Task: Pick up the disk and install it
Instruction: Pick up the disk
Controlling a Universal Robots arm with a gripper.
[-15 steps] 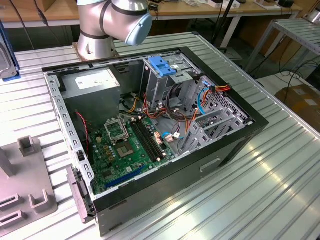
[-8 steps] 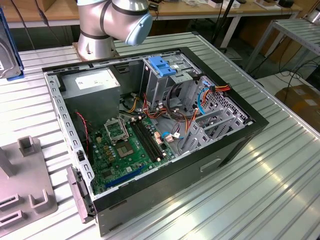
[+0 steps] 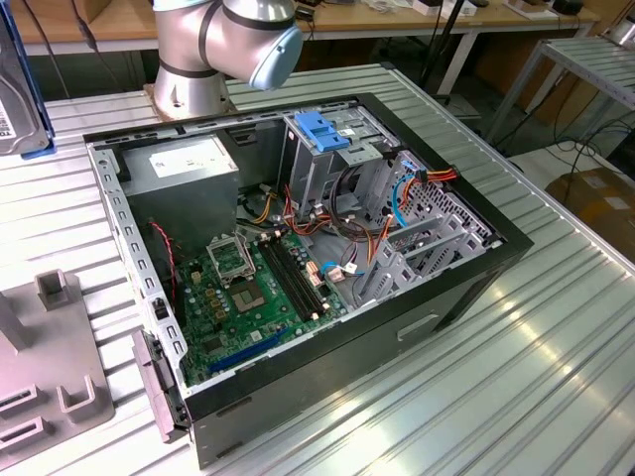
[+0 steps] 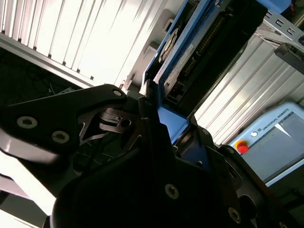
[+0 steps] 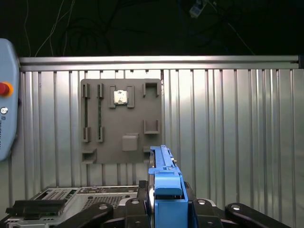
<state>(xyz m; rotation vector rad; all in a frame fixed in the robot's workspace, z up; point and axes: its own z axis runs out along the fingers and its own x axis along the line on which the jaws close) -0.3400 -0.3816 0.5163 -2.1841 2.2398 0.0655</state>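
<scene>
Gripper point(image 5: 165, 205) was closed on the blue-edged disk point(image 5: 163, 166), clamping it edge-on; in both wrist views the disk stood out straight ahead of the gripper. Beyond it lay a grey fixture plate point(image 5: 121, 121) on the ribbed table point(image 5: 237, 142).

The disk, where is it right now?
The disk stands upright at the exterior view's far left edge, left of the open computer case and robot base.

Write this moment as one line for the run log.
gripper: shut on disk | disk: outside the open computer case | install: not done
</scene>
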